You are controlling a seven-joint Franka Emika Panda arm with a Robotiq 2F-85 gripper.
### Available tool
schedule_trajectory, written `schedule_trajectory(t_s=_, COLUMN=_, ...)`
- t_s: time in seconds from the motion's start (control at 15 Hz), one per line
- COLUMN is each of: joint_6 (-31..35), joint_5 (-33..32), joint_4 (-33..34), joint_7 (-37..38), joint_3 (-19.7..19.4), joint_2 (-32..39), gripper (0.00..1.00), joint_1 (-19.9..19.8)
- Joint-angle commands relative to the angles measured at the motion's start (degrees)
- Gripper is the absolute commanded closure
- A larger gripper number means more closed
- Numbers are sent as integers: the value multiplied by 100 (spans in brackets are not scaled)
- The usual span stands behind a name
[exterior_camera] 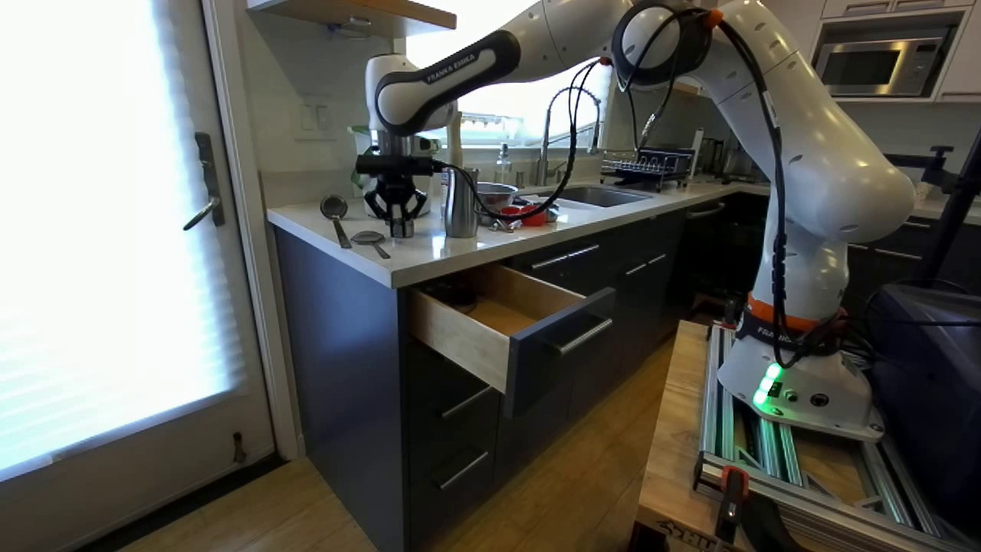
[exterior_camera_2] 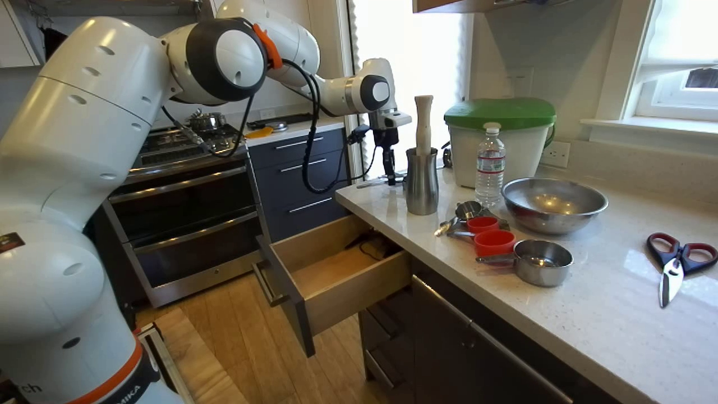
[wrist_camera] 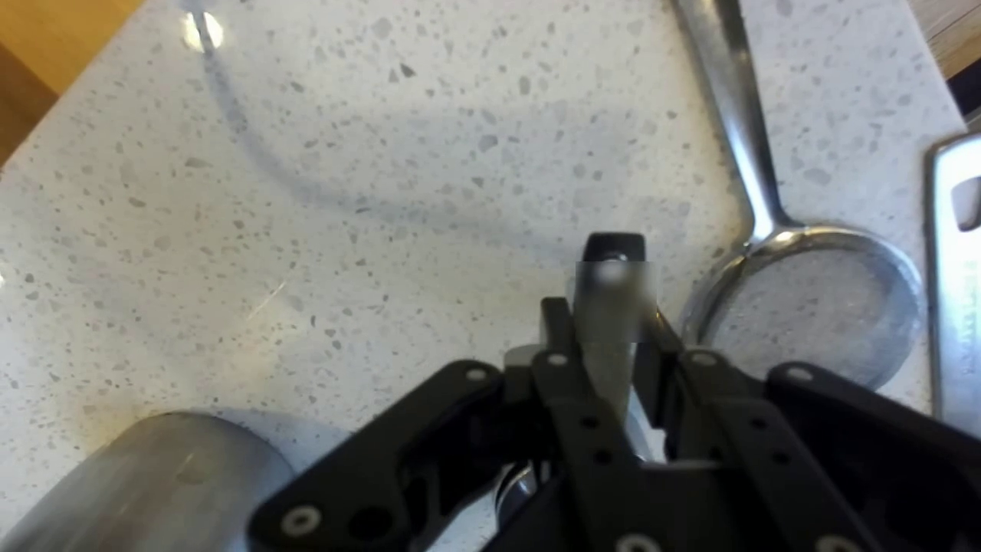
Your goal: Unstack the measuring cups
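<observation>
the pincer clamps a silvery measuring cup by its handle near the bench corner above the drawer.

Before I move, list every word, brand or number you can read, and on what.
"FRANKA EMIKA": black strip on the white robot arm.
"FRANK", rest unclear: black band on the arm's base.
"MIKA", start cut off: same band, in an exterior view.
"ch", start cut off: white lower casing above that band.
Too small or blurred: clear plastic bottle's label; flat silver metal handle; light wooden bench's edge.
Numbers: none legible.
</observation>
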Motion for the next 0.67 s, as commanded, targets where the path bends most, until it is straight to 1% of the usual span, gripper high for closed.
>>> schedule_trajectory(t_s=0.0, joint_6=-26, joint_5=113, joint_4=-24, joint_7=-140, joint_3=-7, joint_2=-38, gripper=94, joint_1=-19)
schedule_trajectory(t_s=0.27, joint_6=212, joint_5=20, joint_4=-580, joint_7=-331, joint_3=-10, joint_2=-544, gripper=94, joint_1=21)
schedule_trajectory(t_s=0.47, joint_6=225, joint_5=-37, joint_4=-998, joint_7=-522, joint_3=-7, joint_2=-968, gripper=94, joint_1=41)
schedule_trajectory(t_s=0.6, joint_6=190, joint_5=-49, joint_4=-1147, joint_7=-663, joint_3=-9, joint_2=-1114, gripper=94, joint_1=25)
